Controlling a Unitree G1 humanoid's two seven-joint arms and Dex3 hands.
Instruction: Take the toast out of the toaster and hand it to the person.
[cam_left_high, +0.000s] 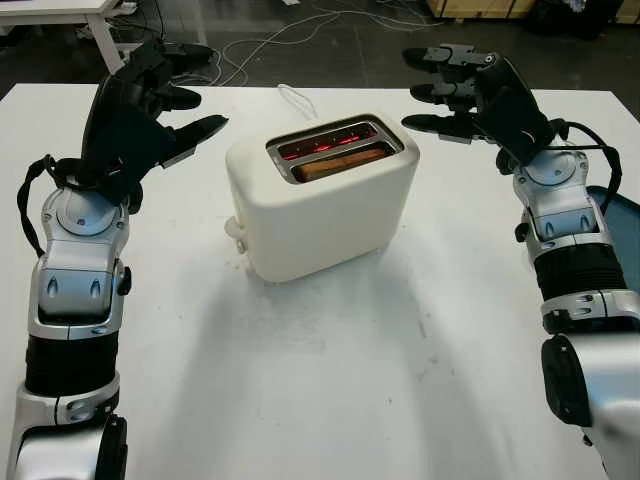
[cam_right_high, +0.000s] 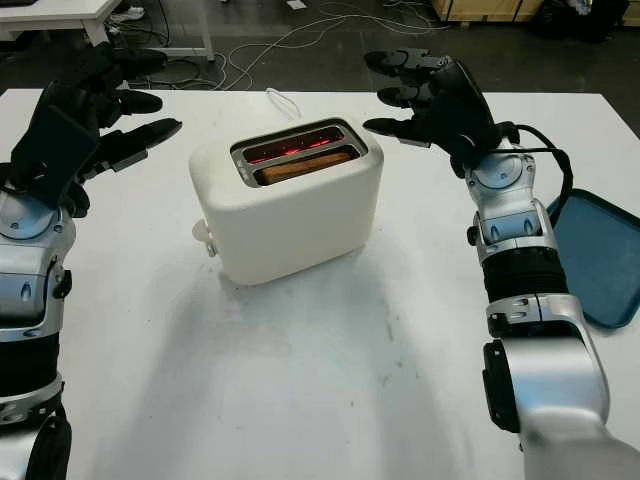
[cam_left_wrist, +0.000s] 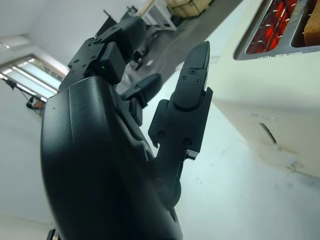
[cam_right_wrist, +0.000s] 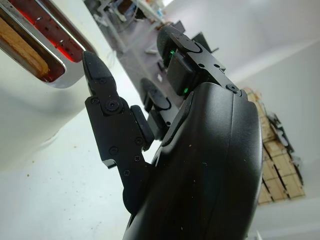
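On the white table (cam_left_high: 330, 400), a broad matte surface with faint scuffs, stands the cream toaster (cam_left_high: 325, 215), a rounded smooth-shelled box sitting near the middle with open tabletop on every side of it. Its long axis runs from the near left to the far right, and its two chrome-rimmed slots lie along that same line, the far slot glowing red inside. The toast (cam_left_high: 340, 165) sits down in the nearer slot, a thin brown slab standing on edge, its long side following the slot and its top edge about level with the rim. A small knob sticks out from the toaster's left end, and a white cord trails off behind it toward the table's far edge. At the right edge of the table lies a blue tray (cam_right_high: 600, 255) with a raised lip. The left hand (cam_left_high: 150, 100), black and hard-shelled, hangs above the table to the left of the toaster, holding nothing, apart from its shell. The right hand (cam_right_high: 430, 95) hangs to the right of the toaster, likewise holding nothing, its fingertips pointing at the slots.
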